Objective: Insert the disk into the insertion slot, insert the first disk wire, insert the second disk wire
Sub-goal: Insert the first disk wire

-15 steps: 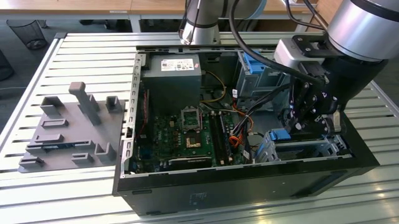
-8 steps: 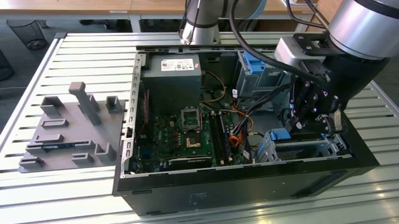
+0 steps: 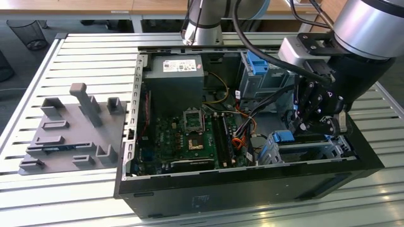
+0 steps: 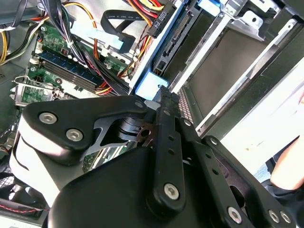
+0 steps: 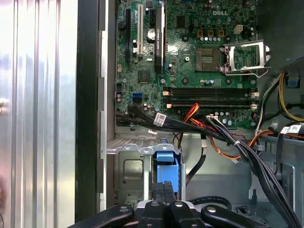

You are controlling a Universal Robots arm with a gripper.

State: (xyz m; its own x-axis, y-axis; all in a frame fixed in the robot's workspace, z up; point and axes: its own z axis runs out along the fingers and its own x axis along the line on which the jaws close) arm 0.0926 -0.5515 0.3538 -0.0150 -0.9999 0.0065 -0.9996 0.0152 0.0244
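The disk sits in the insertion slot [image 3: 312,150], a small perforated metal cage at the case's front corner on the exterior view's right. Its blue bracket [image 3: 283,137] [image 5: 166,167] [image 4: 148,81] sticks out of the cage's open end. In the second wrist view the disk's connector edge [image 4: 176,35] faces the loose cables. My gripper [image 3: 313,124] [image 5: 164,191] hangs right over that end. Its fingers [image 5: 159,192] are shut together, tips against the blue bracket. A black plug on red and yellow wires [image 4: 158,20] lies near the disk, unplugged.
The open computer case [image 3: 240,189] lies on a slatted metal table [image 3: 82,52]. Inside are the motherboard [image 3: 189,132], a power supply [image 3: 173,71] and a taller grey cage with a blue tab [image 3: 258,66]. Cable bundles [image 5: 199,126] cross beside the slot. A grey fixture plate [image 3: 69,132] lies to the exterior view's left.
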